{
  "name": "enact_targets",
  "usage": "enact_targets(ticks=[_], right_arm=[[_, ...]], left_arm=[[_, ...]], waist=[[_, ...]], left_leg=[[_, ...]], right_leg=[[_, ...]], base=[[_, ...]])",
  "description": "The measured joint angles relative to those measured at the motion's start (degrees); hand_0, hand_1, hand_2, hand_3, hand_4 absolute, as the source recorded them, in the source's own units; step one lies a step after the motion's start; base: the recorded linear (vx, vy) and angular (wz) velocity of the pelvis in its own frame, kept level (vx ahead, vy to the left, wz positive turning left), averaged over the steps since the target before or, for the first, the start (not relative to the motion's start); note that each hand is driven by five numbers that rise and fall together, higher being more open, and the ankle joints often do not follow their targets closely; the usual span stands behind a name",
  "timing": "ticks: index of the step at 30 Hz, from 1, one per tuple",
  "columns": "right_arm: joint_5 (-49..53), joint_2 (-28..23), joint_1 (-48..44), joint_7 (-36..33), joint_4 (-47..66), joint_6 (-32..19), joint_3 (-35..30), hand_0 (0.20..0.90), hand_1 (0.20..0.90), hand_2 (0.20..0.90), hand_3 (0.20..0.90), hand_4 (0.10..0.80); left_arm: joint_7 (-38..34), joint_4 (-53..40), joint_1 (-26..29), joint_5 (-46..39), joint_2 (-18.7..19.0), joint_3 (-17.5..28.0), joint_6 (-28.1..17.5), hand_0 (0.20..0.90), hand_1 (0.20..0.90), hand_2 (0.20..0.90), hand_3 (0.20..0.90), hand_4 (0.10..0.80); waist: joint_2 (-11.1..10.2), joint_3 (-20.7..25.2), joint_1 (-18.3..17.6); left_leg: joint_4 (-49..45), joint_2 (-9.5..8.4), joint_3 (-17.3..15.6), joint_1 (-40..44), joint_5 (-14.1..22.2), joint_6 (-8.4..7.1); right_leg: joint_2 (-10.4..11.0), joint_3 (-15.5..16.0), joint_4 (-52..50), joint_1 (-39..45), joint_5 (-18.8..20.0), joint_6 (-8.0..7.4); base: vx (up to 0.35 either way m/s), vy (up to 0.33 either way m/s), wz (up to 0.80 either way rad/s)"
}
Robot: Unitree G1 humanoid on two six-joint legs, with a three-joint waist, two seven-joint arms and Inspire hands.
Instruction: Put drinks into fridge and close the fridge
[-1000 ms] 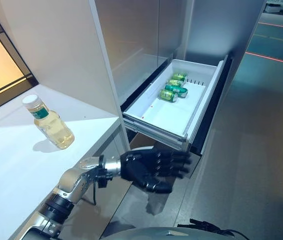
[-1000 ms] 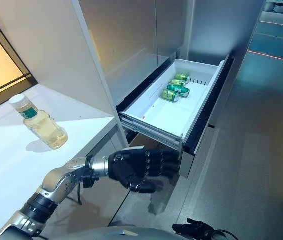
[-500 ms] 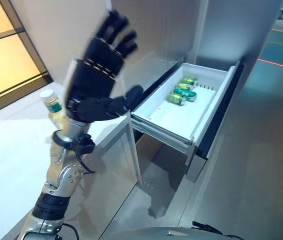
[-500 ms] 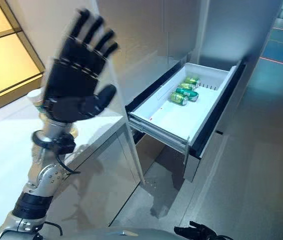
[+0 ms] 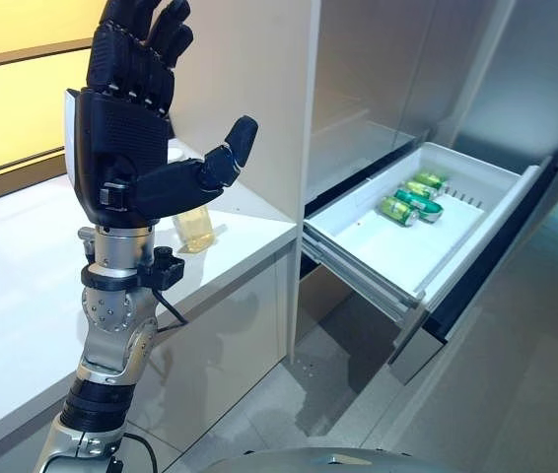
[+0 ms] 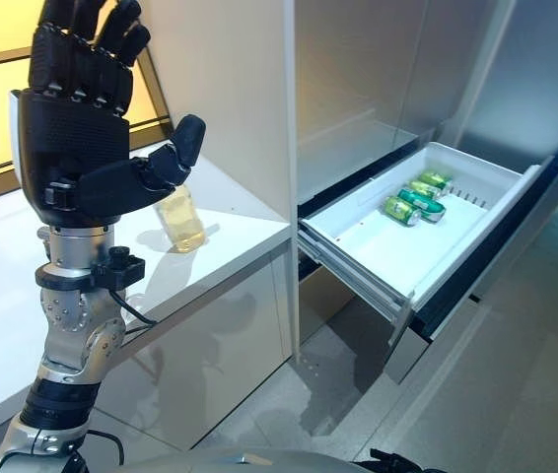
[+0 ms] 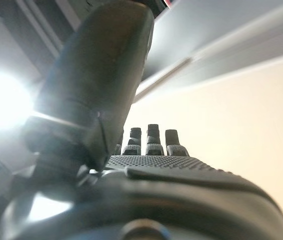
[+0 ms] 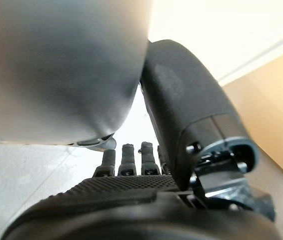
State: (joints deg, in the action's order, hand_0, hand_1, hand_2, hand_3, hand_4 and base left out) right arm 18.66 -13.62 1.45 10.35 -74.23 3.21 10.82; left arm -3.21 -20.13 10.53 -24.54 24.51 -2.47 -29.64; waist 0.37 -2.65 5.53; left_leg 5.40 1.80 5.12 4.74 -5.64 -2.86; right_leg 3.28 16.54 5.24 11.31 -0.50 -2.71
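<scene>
1. My left hand (image 5: pixel 126 128) was raised upright above the white countertop (image 5: pixel 23 266), palm facing the fridge side, fingers straight and thumb spread; it held nothing.
2. The clear plastic bottle of pale yellow drink (image 6: pixel 180 219) stood upright on the countertop just behind my left hand, on the side away from me. In the left eye view the hand covered most of the bottle; only its lower body showed below the thumb.
3. The bottle's long axis was vertical. Its cap was hidden behind my hand in both eye views.
4. My left hand was the nearer hand to the bottle. My judgement: the coming move called for reaching forward and down from the raised pose to close round the bottle's body.
5. My right hand (image 8: pixel 131 165) appeared at the bottom edge of the right eye view and in its own wrist view, fingers extended and empty, beside a blurred pale surface I could not identify.
6. The white pull-out fridge drawer (image 5: pixel 476 246) stood open, well apart from the bottle, to the right of the white upright cabinet panel (image 5: pixel 259 99) and lower than the countertop.
7. Count, drinks outside the drawer: one bottle.
8. Count, drinks inside the drawer: four green cans (image 5: pixel 412 199) lying on their sides, close together at the far end; the rest of the drawer floor was bare.
9. Count, drawers open: one, not yet closed
</scene>
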Motion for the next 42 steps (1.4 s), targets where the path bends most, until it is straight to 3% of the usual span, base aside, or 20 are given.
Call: enact_targets(ticks=[11, 17, 25, 42], right_arm=[[0.0, -0.81, -2.72, 0.1, 0.09, 2.89, 1.21, 0.9, 0.9, 0.9, 0.9, 0.8], [-0.04, -0.34, -4.15, 0.59, 0.09, 3.44, 1.1, 0.9, 0.9, 0.9, 0.9, 0.8], [-0.86, -0.4, -4.35, 0.66, 0.13, 4.27, 0.16, 0.9, 0.9, 0.9, 0.9, 0.8], [-1.91, -0.53, -4.41, 1.09, 1.31, 4.79, -1.0, 0.9, 0.9, 0.9, 0.9, 0.8]], left_arm=[[-3.91, 4.01, -3.41, 0.29, 0.15, 0.19, 4.93, 0.9, 0.9, 0.9, 0.9, 0.8], [-2.69, 6.11, -4.51, -0.2, 0.17, 0.23, 8.46, 0.9, 0.9, 0.9, 0.9, 0.8], [2.03, 7.53, -4.51, -2.68, 0.2, 0.06, 9.66, 0.9, 0.9, 0.9, 0.9, 0.8], [-3.59, 9.2, -4.48, -1.23, 0.62, -0.09, 9.63, 0.9, 0.9, 0.9, 0.9, 0.8]], waist=[[1.5, -2.6, 4.09], [2.23, -4.42, 5.01], [1.95, -4.62, 3.71], [1.58, -4.85, 1.37]], left_leg=[[-0.33, -0.04, 2.15, -1.36, -2.24, -0.54], [-0.32, 0.01, 2.44, -1.22, -2.24, -0.73], [-0.33, 0.06, 1.93, -1.12, -2.16, -0.81], [-0.31, 0.24, -0.77, -0.07, -1.65, -0.52]], right_leg=[[-0.08, 4.54, 0.0, 0.57, -0.57, -0.21], [-0.04, 4.58, -0.01, 0.89, -0.88, -0.12], [-0.02, 4.09, -0.01, 0.72, -0.91, -0.07], [-0.07, 1.24, -0.55, 0.17, -0.87, -0.07]], base=[[-0.025, -0.002, 0.23], [-0.01, 0.013, 0.03], [-0.001, 0.013, -0.02], [0.01, 0.015, -0.08]])
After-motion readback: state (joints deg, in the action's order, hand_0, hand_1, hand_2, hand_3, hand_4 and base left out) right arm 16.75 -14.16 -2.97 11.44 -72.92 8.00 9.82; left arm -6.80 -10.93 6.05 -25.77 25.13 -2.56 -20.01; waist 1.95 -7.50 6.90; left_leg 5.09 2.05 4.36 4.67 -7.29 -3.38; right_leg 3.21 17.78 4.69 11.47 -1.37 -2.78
